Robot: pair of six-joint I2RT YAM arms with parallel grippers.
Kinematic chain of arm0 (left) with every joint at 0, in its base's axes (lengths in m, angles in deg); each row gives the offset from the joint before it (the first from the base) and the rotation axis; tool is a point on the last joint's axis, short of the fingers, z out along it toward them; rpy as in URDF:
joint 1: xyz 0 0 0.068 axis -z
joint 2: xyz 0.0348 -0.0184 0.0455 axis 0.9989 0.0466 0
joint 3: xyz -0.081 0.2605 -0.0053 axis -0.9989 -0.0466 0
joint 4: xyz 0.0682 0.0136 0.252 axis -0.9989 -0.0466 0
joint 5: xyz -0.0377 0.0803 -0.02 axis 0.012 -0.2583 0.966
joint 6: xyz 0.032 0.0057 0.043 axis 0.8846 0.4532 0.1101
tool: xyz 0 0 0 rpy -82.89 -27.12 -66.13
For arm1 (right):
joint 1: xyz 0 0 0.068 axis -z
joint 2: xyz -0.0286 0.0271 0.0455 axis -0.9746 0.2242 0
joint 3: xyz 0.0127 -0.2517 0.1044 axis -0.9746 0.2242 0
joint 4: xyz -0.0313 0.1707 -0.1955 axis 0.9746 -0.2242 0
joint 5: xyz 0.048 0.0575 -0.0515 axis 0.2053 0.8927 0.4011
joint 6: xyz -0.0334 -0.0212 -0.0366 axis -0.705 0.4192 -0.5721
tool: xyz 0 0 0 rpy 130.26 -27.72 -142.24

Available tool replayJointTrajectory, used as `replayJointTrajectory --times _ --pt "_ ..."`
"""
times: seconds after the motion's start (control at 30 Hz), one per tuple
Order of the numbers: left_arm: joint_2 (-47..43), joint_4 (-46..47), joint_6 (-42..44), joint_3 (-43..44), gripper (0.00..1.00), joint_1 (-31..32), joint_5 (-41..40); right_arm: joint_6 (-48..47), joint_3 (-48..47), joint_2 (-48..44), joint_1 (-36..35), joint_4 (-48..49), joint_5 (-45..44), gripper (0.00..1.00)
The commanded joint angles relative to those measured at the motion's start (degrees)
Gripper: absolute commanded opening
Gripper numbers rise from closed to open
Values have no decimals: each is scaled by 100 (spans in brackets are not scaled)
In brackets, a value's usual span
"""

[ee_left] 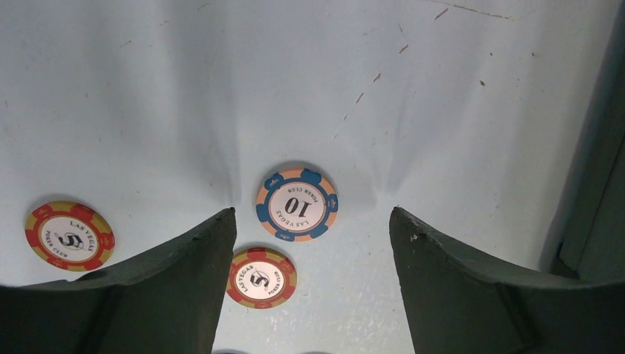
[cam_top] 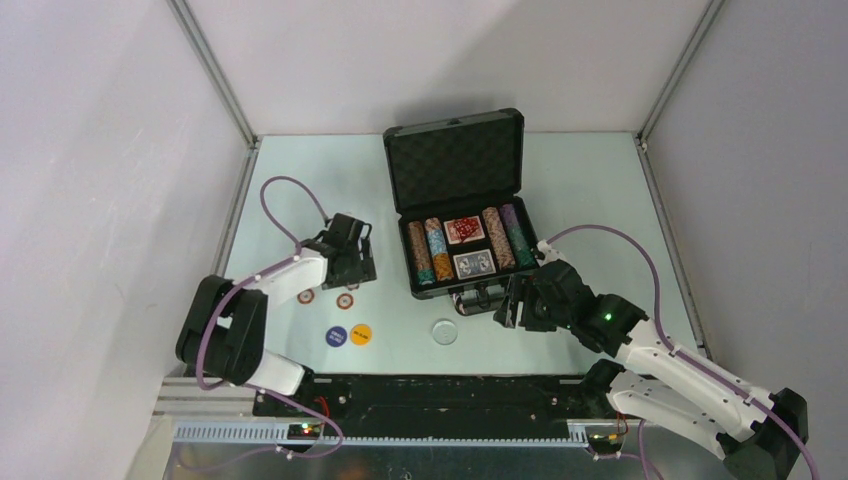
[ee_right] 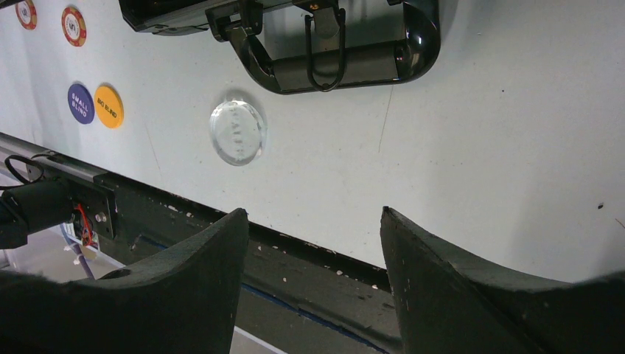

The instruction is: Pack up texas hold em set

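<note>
Blue-orange chip (ee_left: 297, 204) centred just ahead of spread left tool (ee_left: 312, 215).

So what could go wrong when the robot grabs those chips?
The blue 10 chip lies flat, so the left end effector may slide off it. Its finger could also nudge the red 5 chip close beside it. The clear button may be easy to miss.

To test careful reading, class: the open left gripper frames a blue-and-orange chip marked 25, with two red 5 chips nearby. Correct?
No: the left wrist view shows the blue-and-orange chip marked 10, not 25. The left gripper is open, with two red 5 chips nearby.
</note>
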Motion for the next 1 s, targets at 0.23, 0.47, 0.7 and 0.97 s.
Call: replayJointTrajectory --times 0.23,0.47,0.7,0.97 --pt "270 343 -78 -71 75 -66 131 18 -34 -6 -38 204 -13 70" --pt "445 527 -119 -151 65 -65 417 23 -37 22 -39 257 17 70" --pt "492 599 -120 -198 59 -58 491 32 -33 15 -38 215 -21 70" --pt "532 593 -72 -165 60 -2 520 69 -35 6 -55 196 -50 70"
